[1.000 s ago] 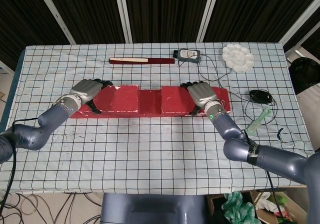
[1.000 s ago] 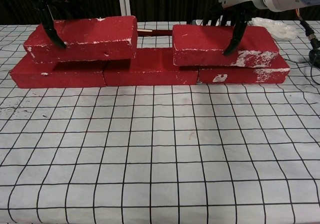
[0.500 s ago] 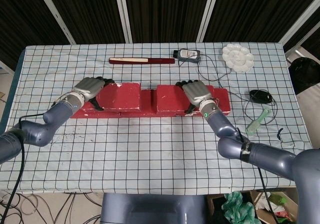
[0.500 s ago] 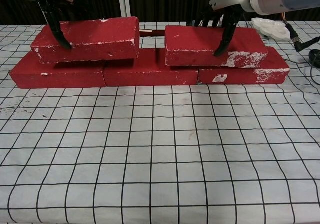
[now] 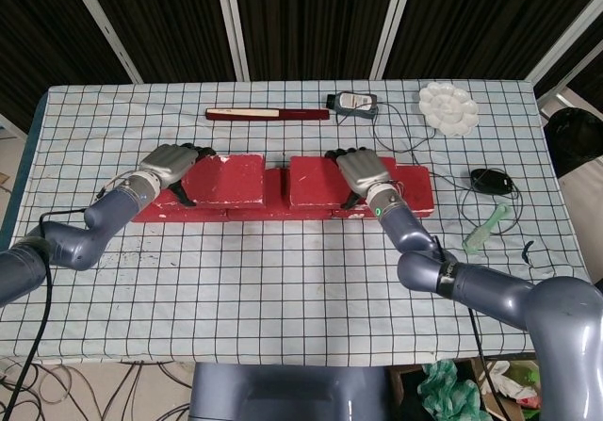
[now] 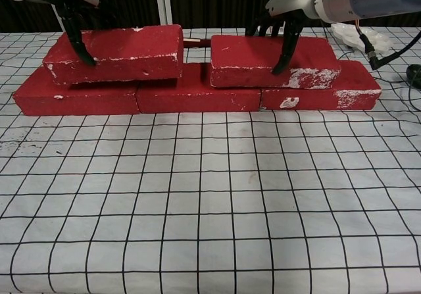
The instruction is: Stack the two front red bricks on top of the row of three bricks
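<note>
Two upper bricks are held just above the row of three bricks [image 6: 197, 97]. Left hand [image 5: 170, 164] grips the left upper brick [image 6: 118, 52], fingers over its outer end. Right hand [image 5: 360, 170] grips the right upper brick [image 6: 273, 60] near its middle. A narrow gap between the two uppers shows the middle base brick. Table [image 5: 283, 289] in front is open cloth. Palms and rear fingers are hidden. Behind lie a long stick [image 5: 268, 114] and a palette [image 5: 448, 108].
</note>
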